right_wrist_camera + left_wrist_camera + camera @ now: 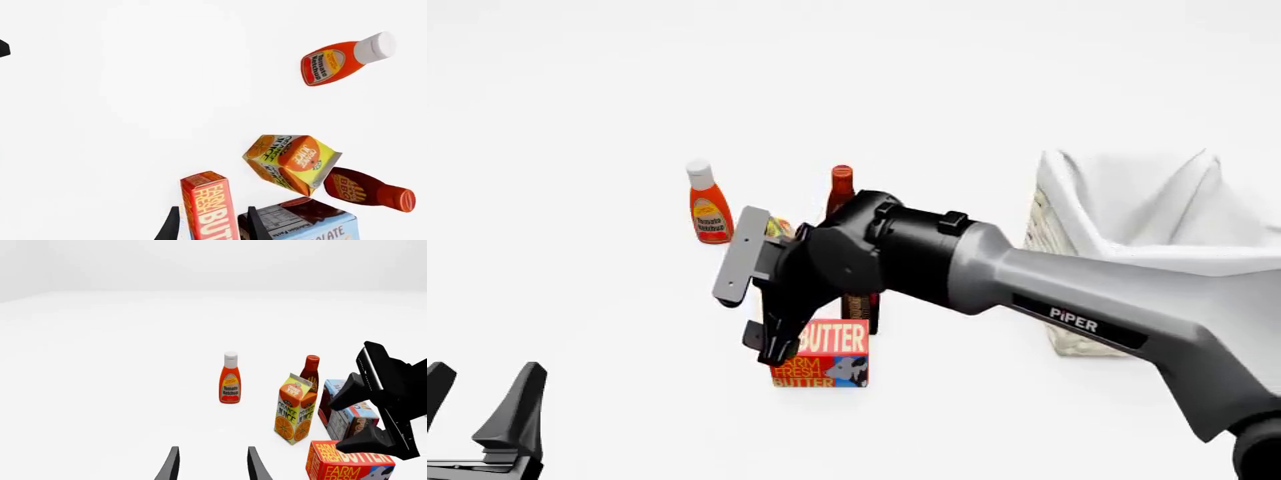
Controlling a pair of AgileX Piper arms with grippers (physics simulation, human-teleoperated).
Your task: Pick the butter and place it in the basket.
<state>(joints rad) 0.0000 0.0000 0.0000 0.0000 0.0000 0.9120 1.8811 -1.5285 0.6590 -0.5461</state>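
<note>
Left gripper [481, 398] idles spread at near counter edge. Right gripper [210, 222] spread, fingers straddling the upright red-and-orange rectangular butter carton [823, 354]; contact unclear. Carton stands on the white counter [587, 320], well apart from the cream wicker cloth-lined basket [1134, 240].

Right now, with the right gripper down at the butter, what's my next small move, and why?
Probably close the right gripper. In the right wrist view its fingers sit on either side of the upright butter carton, apparently not yet squeezing. Then lift it toward the basket.
</note>
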